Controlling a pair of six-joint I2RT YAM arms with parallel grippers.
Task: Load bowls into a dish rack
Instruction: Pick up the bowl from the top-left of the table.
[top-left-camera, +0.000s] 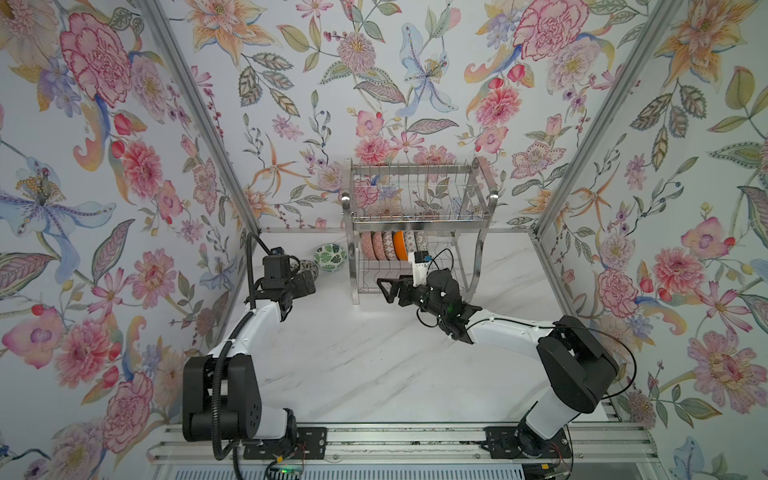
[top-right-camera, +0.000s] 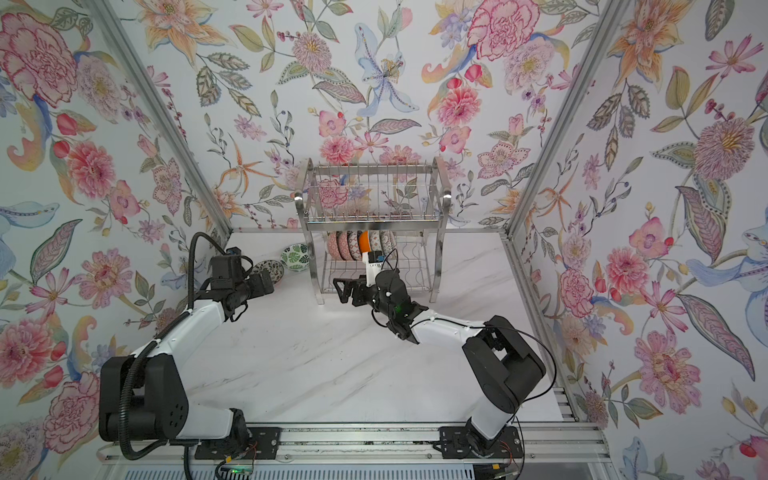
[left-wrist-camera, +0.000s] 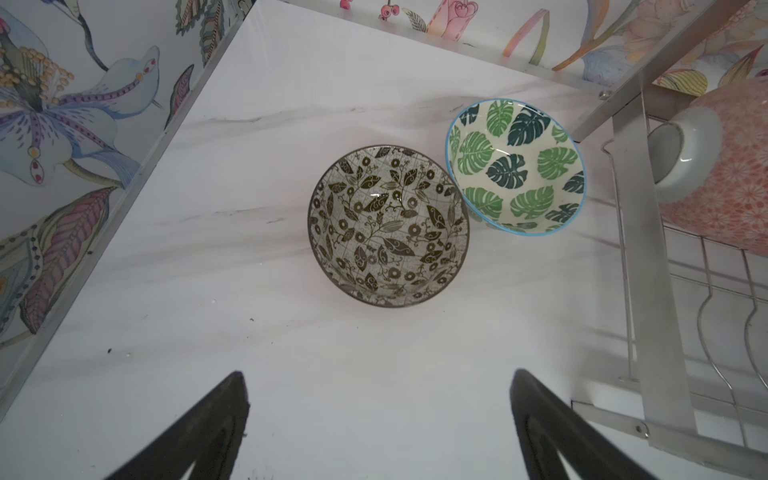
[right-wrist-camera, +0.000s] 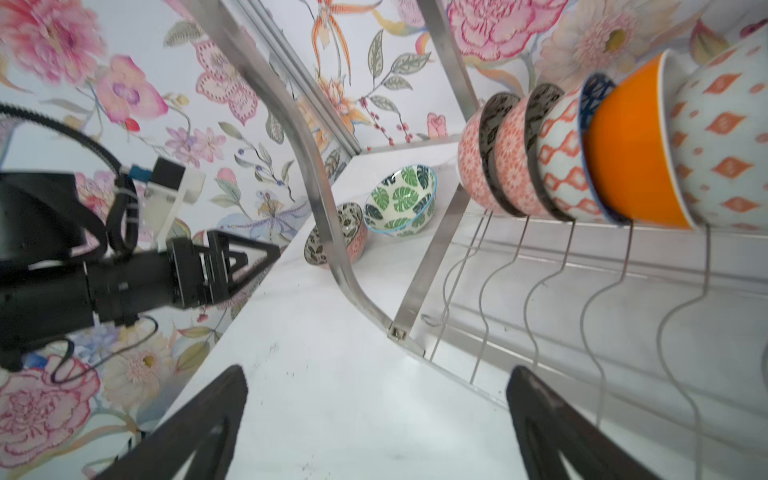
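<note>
Beside the dish rack (top-left-camera: 352, 274), left gripper (left-wrist-camera: 379, 386) and right gripper (right-wrist-camera: 374, 382) both gape wide, empty. Floral bowl (left-wrist-camera: 388, 226) touches leaf bowl (left-wrist-camera: 515, 166), so a grab might shove it.

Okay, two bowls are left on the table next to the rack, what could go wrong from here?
1. The floral bowl and green leaf bowl look rim to rim, so the open left gripper could catch both when closing.
2. The green leaf bowl sits close to the dish rack leg, leaving little finger room.
3. The racked bowls stand tightly on edge; sliding another in might knock them.
</note>
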